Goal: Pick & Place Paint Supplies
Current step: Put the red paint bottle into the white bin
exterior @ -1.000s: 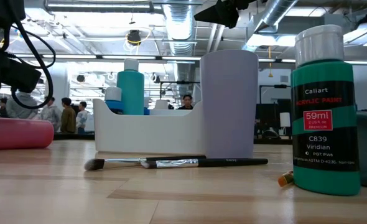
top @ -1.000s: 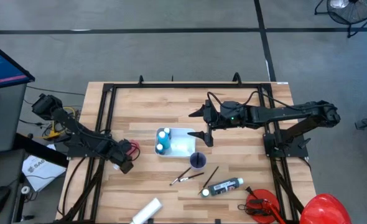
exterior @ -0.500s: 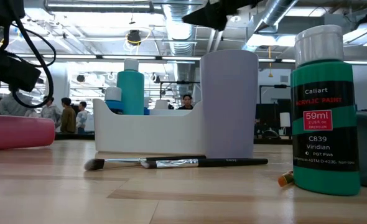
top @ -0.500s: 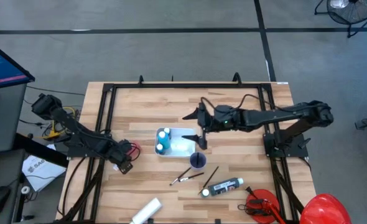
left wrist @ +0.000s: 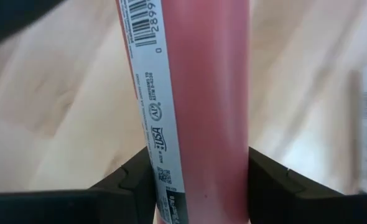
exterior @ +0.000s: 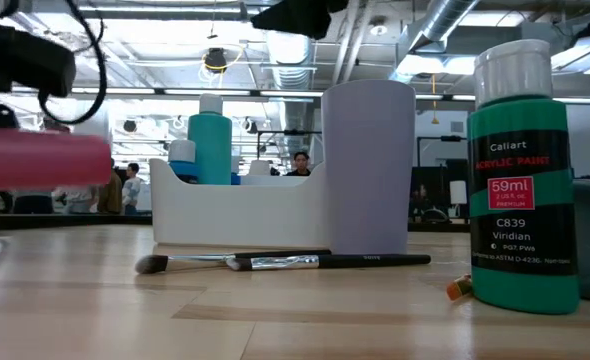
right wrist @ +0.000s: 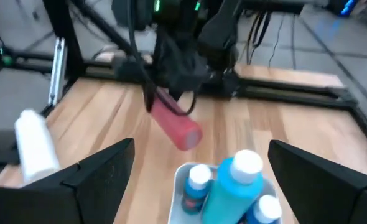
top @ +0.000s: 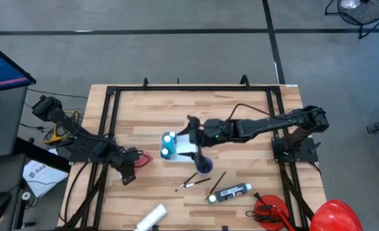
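My left gripper (top: 128, 170) hangs over the table's left part, shut on a red paint tube (left wrist: 196, 93), which also shows in the low view (exterior: 35, 160) and the right wrist view (right wrist: 174, 121). My right gripper (right wrist: 202, 148) stands open above the white tray (top: 188, 149), which holds light blue bottles (top: 168, 144). A lilac cup (top: 204, 167) stands by the tray. Three brushes (top: 193, 181) lie flat on the wood. A black-labelled bottle with a white cap (top: 230, 192) and a white tube (top: 151, 218) also lie on the table. My left gripper pinches the red tube's body (left wrist: 190, 186) between its two fingers (left wrist: 137, 180), which come steeply from above and lie across it. The tube is lifted clear of the table, about level, its rounded end (right wrist: 186, 134) pointing toward the tray.
A red tool with a black handle (top: 270, 212) and a red dome (top: 334, 215) sit at the near right corner. A black frame (top: 176, 90) edges the table's far side. In the low view the green bottle (exterior: 520, 180) fills the near right.
My left gripper has risen with the red tube, which lay on the table a second ago and now hangs clear of it. My right gripper has gone toward the table's left edge and now stands over the white tray, still open.
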`<act>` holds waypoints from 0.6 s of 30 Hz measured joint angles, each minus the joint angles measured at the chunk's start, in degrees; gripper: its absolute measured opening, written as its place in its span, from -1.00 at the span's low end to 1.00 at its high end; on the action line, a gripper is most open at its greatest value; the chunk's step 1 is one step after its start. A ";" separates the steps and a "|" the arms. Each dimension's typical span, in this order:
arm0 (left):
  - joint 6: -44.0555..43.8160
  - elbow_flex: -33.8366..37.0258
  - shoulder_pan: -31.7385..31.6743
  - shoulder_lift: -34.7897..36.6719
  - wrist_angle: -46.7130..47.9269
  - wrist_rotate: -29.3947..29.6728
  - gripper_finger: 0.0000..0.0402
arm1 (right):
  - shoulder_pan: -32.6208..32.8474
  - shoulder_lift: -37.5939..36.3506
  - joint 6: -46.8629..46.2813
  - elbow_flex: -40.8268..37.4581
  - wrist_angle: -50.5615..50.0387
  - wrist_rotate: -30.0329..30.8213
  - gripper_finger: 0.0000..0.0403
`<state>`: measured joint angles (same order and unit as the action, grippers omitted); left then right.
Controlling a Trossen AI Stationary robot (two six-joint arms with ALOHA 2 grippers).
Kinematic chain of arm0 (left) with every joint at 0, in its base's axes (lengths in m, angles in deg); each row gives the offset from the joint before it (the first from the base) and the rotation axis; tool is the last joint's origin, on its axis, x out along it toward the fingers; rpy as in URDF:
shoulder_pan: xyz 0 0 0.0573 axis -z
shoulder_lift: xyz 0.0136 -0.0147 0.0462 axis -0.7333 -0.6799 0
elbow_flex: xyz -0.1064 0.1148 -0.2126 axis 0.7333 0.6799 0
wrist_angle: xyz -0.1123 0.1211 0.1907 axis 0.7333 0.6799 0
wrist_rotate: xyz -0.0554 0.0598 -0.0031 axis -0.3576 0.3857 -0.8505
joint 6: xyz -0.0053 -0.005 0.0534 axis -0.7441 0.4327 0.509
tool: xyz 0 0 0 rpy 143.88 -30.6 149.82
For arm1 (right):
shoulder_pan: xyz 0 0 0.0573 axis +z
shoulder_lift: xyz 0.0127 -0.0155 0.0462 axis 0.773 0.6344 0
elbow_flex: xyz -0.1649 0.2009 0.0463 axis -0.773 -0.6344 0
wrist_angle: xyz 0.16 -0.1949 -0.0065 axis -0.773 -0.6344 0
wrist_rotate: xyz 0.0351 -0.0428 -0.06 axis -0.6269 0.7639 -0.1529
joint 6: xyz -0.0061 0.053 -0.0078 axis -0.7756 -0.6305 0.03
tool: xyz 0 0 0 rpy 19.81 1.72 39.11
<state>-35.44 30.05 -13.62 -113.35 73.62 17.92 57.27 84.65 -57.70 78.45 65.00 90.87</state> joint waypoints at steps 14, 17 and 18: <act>7.28 -7.07 3.71 0.00 -4.17 1.91 -0.16 | 4.65 10.35 3.67 15.10 -14.18 -1.42 0.80; 7.56 -7.69 4.04 0.00 -4.22 2.89 -0.17 | 5.30 11.68 3.27 17.24 -13.87 -4.67 0.80; 8.03 -7.78 4.04 0.00 -4.52 3.14 -0.17 | 5.38 12.17 3.04 18.00 -13.84 -5.31 0.80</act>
<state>-27.40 22.26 -9.58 -113.35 69.11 21.06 62.66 96.82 -54.66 96.45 51.16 85.56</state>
